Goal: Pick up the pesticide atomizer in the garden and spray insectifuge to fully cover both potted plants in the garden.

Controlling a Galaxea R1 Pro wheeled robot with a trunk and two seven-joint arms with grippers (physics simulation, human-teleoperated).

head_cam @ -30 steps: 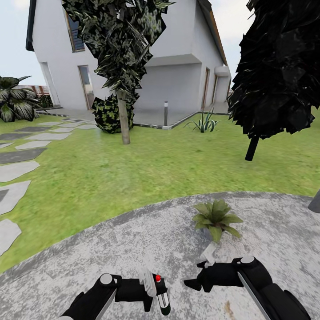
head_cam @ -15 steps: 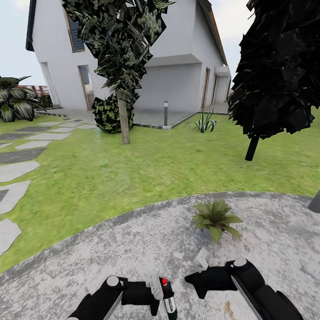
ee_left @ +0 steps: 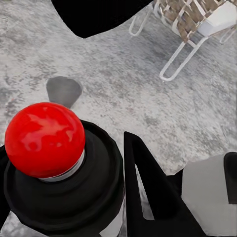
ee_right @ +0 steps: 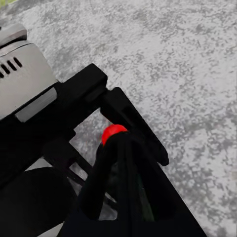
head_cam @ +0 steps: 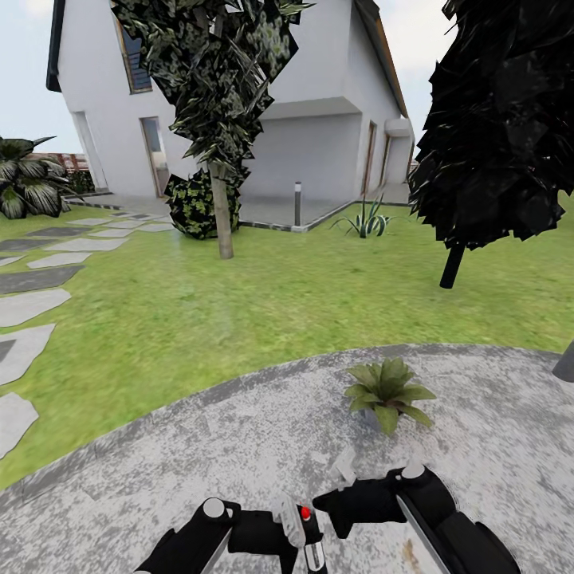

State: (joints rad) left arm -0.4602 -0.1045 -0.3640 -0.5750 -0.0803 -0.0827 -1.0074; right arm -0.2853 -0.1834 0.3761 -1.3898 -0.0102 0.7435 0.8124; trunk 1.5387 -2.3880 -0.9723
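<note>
**Sprayer in Hand on the Patio**

While the white house (head_cam: 239,104) rises beyond the lawn (head_cam: 239,319), the grey patio (head_cam: 199,446) carries one potted plant (head_cam: 387,389); nearer than the plant, the left gripper (head_cam: 296,532) is clamped on the pesticide atomizer (head_cam: 307,532); the right gripper (head_cam: 335,498) sits just beside it, fingers' spacing unclear.

Red dot on pesticide atomizer (head_cam: 305,528); mottled grey patio (head_cam: 239,446); green potted plant (head_cam: 388,389).

Pesticide atomizer (ee_left: 59,168) red-topped, between fingers (ee_left: 148,187); wicker seat (ee_left: 197,19) beyond.
</note>
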